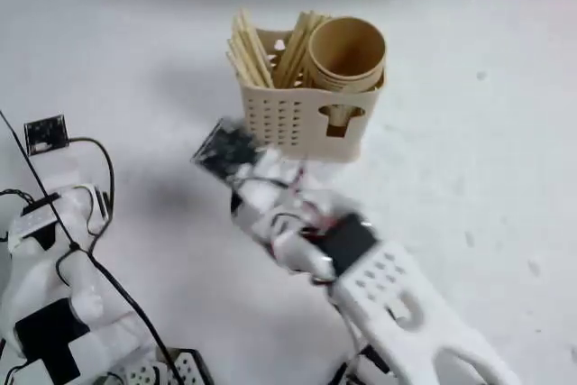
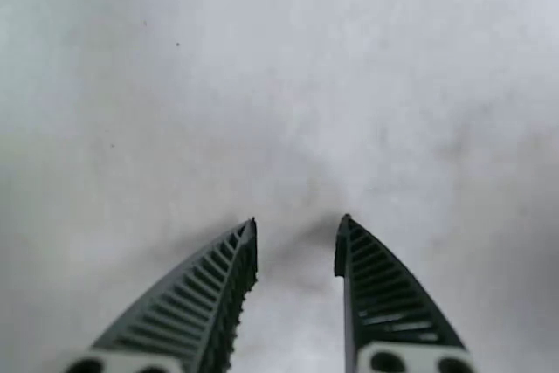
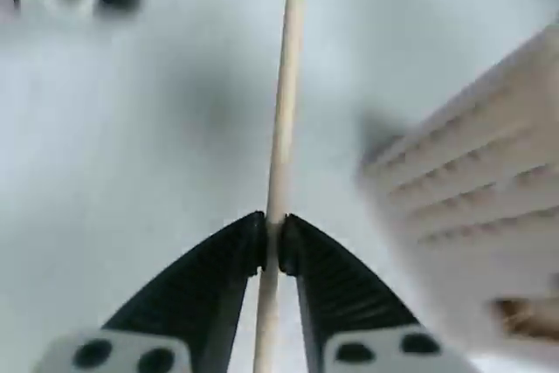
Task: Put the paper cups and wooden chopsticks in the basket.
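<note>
A cream perforated basket point(image 1: 302, 119) stands at the back middle of the white table. Several wooden chopsticks point(image 1: 261, 51) stand in its left part and stacked paper cups point(image 1: 347, 51) lean in its right part. My right gripper point(image 3: 272, 238) is shut on a single wooden chopstick point(image 3: 284, 102), which sticks out straight ahead past the fingertips over the table. The basket's wall point(image 3: 472, 181) is close beside this gripper. In the high view the right arm point(image 1: 361, 268) ends just in front of the basket's left corner. My left gripper point(image 2: 297, 246) is open over bare table.
The left arm point(image 1: 45, 223) sits at the table's near left corner with black cables point(image 1: 104, 178) looping beside it. White tabletop point(image 1: 487, 160) stretches to the right of the basket and between the two arms.
</note>
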Robot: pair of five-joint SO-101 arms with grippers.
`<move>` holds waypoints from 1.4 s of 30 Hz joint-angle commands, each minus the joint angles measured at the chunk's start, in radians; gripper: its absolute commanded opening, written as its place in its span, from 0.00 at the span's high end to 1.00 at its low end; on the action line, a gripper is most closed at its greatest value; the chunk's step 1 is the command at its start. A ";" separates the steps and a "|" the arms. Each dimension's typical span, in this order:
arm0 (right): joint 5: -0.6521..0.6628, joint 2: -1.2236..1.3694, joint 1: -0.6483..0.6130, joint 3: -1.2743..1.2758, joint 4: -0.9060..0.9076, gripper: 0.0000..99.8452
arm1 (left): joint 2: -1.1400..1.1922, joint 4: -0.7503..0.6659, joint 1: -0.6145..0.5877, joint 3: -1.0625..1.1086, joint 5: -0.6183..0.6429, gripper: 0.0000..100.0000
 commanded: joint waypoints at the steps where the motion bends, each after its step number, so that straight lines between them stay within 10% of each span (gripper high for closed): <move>1: 0.002 -0.077 0.111 -0.215 -0.047 0.98 | -0.007 -0.011 -0.008 -0.002 0.006 0.84; 16: -0.161 0.529 0.305 -0.750 -0.561 0.98 | -0.007 -0.011 -0.008 -0.002 0.006 0.84; 26: -0.157 0.588 0.302 -0.617 -0.816 0.98 | -0.007 -0.011 -0.008 -0.002 0.006 0.84; 42: -0.161 0.532 0.300 -0.520 -0.794 0.86 | -0.007 -0.011 -0.008 -0.002 0.008 0.84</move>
